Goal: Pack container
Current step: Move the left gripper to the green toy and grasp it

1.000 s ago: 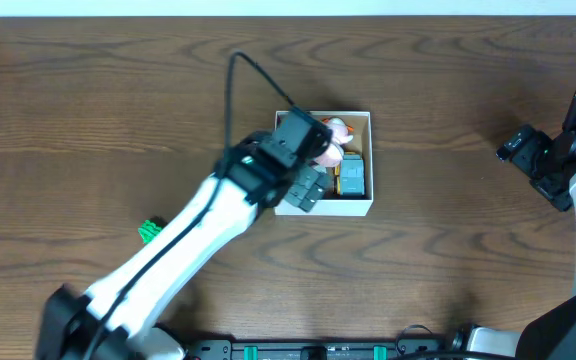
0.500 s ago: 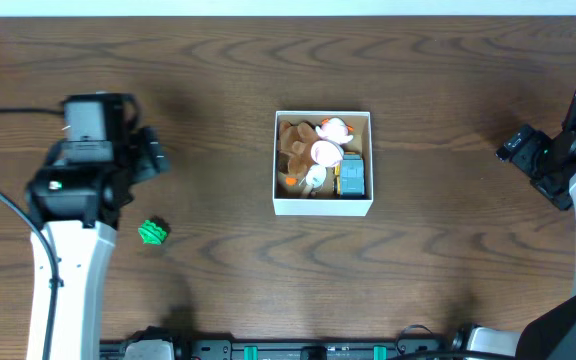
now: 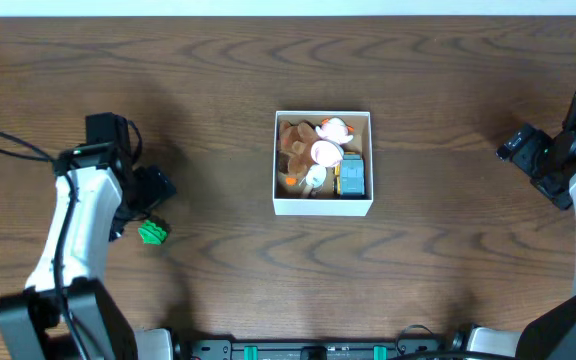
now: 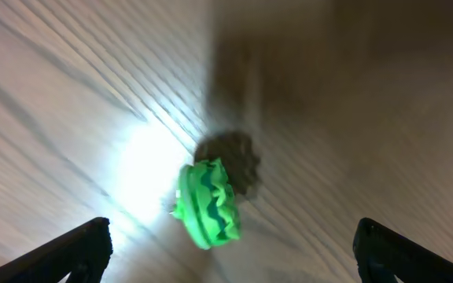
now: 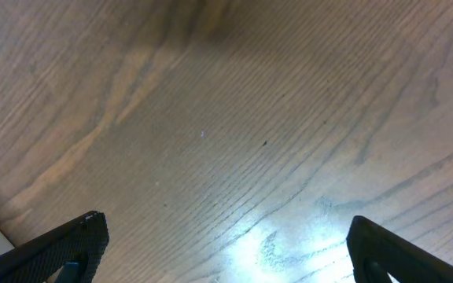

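Left claw (image 4: 234, 250), spread wide, hangs above a small green toy (image 4: 204, 206). Closing off-centre could flick the toy away. Right claw (image 5: 230, 251), also open, holds nothing.

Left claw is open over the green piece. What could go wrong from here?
1. In the left wrist view the green toy sits left of centre between the fingers of the left claw. Closing could catch it off-centre, and the small ridged piece may tip or slip out.
2. The container is crowded with a pile of toys. A drop there may leave the green toy perched on top, or it may roll over the rim.
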Tool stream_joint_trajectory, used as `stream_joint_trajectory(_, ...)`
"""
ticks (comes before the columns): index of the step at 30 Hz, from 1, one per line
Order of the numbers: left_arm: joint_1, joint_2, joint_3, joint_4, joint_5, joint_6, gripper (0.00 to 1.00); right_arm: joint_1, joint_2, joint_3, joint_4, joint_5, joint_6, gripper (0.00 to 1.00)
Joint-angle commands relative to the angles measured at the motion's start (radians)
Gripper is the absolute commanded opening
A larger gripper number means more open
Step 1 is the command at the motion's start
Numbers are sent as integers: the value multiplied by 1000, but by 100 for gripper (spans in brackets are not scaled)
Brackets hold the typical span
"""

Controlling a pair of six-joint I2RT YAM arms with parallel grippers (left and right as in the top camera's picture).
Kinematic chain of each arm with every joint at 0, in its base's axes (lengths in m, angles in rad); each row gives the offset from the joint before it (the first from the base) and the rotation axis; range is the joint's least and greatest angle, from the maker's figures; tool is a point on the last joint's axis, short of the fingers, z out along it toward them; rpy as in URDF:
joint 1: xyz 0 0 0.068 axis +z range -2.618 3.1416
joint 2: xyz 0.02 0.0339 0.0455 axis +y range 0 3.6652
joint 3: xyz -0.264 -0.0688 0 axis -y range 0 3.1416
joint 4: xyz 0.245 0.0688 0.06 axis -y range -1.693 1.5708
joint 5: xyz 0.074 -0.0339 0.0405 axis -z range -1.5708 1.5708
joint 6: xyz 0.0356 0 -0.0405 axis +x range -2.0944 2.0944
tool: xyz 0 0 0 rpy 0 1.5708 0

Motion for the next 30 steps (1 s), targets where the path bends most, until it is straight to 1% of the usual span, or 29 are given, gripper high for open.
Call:
stream_joint_trajectory(1, 5, 48, -32, 27, 41, -86, 98, -2, 7, -4, 2, -8, -10, 99)
stream_joint_trajectory(6, 5, 102, -83, 110, 59, -107, 98, -2, 7, -4, 2, -8, -10, 99)
stream_joint_trajectory(12, 5, 119, -93, 129, 58, -107, 99, -2, 7, -4, 2, -8, -11, 99)
stream_joint_trajectory(19, 5, 119, -100, 131, 58, -107, 97, -2, 7, -3, 2, -8, -11, 99)
stream_joint_trajectory(22, 5, 119, -120, 145, 58, -107, 92, -2, 7, -4, 1, -8, -11, 99)
stream_joint_trajectory(28, 5, 119, -154, 163, 58, -107, 90, -2, 7, -4, 1, -7, -11, 99)
stream_joint_trajectory(30, 5, 119, -154, 163, 58, -107, 86, -2, 7, -4, 1, -8, -11, 99)
